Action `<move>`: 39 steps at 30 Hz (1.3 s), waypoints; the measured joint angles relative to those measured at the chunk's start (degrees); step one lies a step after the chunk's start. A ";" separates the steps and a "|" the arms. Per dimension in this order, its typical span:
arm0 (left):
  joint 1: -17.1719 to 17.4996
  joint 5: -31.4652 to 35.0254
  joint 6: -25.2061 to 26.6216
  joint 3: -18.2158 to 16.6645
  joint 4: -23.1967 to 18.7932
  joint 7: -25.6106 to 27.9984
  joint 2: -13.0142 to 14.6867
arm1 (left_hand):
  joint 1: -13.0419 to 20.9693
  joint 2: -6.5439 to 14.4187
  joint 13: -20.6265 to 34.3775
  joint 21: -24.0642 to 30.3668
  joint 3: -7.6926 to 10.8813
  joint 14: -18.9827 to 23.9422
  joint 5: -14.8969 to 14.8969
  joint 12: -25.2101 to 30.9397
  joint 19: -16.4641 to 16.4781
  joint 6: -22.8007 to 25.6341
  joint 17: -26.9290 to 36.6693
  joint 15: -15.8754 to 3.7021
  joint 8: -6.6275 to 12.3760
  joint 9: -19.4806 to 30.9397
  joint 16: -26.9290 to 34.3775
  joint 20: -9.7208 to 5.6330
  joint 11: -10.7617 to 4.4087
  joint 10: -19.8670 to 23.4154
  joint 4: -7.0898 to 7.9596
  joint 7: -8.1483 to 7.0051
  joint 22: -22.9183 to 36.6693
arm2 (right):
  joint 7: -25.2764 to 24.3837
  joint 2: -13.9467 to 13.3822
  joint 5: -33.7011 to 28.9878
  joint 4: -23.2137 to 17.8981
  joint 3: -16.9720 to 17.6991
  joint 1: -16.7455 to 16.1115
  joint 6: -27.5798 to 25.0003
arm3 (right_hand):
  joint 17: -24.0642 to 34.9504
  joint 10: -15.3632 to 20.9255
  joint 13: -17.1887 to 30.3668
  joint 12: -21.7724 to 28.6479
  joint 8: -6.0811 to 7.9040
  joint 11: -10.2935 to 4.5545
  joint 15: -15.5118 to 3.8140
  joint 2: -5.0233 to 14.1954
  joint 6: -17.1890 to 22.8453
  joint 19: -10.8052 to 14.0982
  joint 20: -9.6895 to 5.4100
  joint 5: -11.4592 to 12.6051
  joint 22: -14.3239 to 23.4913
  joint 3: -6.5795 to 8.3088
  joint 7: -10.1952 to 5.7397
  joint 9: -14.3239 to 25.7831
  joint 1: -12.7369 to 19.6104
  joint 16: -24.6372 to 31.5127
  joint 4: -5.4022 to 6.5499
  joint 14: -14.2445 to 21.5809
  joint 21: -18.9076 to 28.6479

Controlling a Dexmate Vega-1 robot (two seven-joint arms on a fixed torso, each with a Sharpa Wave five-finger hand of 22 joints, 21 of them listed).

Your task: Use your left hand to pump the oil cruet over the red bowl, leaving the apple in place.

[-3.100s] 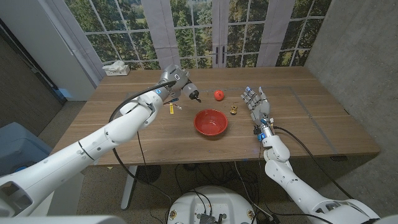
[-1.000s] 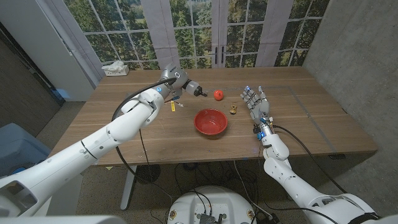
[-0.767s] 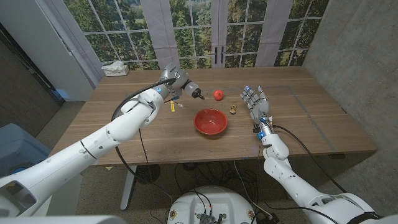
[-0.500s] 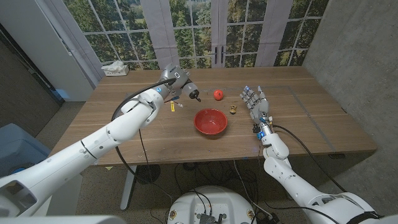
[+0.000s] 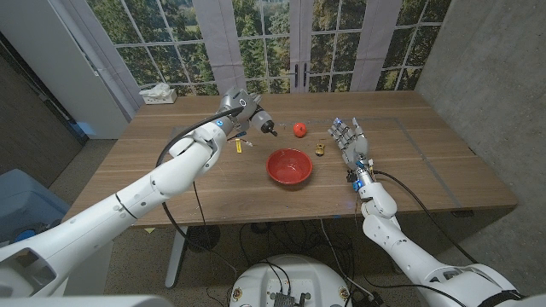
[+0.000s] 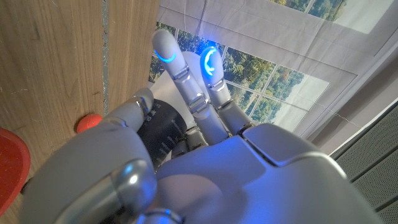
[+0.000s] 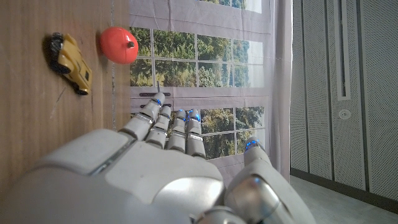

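My left hand [image 5: 243,112] grips the oil cruet [image 5: 260,124] in the air, its dark nozzle pointing toward the apple and slightly down. In the head view the nozzle sits just beyond the far left rim of the red bowl [image 5: 289,167]. The red apple [image 5: 299,130] lies on the table behind the bowl. In the left wrist view my left hand [image 6: 186,162] wraps the cruet's dark body [image 6: 163,129], with the apple [image 6: 89,122] and the bowl's edge [image 6: 11,163] beyond. My right hand [image 5: 350,141] stands open to the right of the bowl, fingers up, holding nothing.
A small yellow toy car [image 5: 321,150] sits between the bowl and my right hand, also seen as toy car [image 7: 69,62] near the apple [image 7: 119,44]. A small yellow item [image 5: 238,147] lies under my left hand. A tissue box [image 5: 156,93] stands at the far left corner.
The cruet's nozzle has dipped slightly and drawn back a little toward my left hand since a second ago. Bowl, apple and right hand stay where they were.
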 measured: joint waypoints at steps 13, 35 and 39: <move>0.30 0.91 1.07 0.08 0.15 -1.02 -1.10 | -1.05 -0.13 -2.46 0.00 -1.21 0.34 -0.57 1.35 0.61 -1.62 -1.49 -0.23 1.15 -2.10 -1.29 0.00 -0.42 -0.69 -1.20 1.87 -1.04 | -0.49 -0.92 -0.29 -1.23 0.45 0.34 -0.35 | 0.00 0.00 0.00 0.00 0.00 0.00 -0.01 0.00 0.00 0.42 0.42 0.00 0.00 0.00 0.00 0.00 0.00 0.00 0.00 -0.01 0.00; 0.40 -8.55 4.25 -0.49 8.53 12.11 -5.69 | -1.60 2.45 -4.66 1.51 3.82 7.15 -2.76 6.18 3.89 26.50 0.49 0.26 3.54 -3.41 2.22 -0.82 4.13 21.43 -4.62 2.89 3.43 | -7.64 -2.70 -2.85 -5.32 -0.47 -1.46 -4.85 | -0.29 0.00 0.00 0.00 0.00 0.00 -0.01 0.02 0.45 0.42 0.42 0.00 0.00 -0.33 -0.19 0.00 -0.75 -0.40 -0.33 -0.01 -0.56; -0.98 -16.32 7.10 -0.33 12.23 20.12 -8.84 | -1.59 2.45 -4.64 1.50 3.57 7.15 -3.11 5.87 3.89 27.25 0.10 0.26 3.11 -3.41 2.22 -0.82 3.66 21.54 -4.37 2.60 3.12 | -9.64 -4.14 -3.34 -8.62 -0.71 -2.60 -5.94 | -0.29 0.00 0.00 0.00 0.00 0.00 -0.01 0.02 0.43 0.42 0.42 0.00 0.00 -0.33 -0.21 0.00 -0.75 -0.40 -0.33 -0.01 -0.55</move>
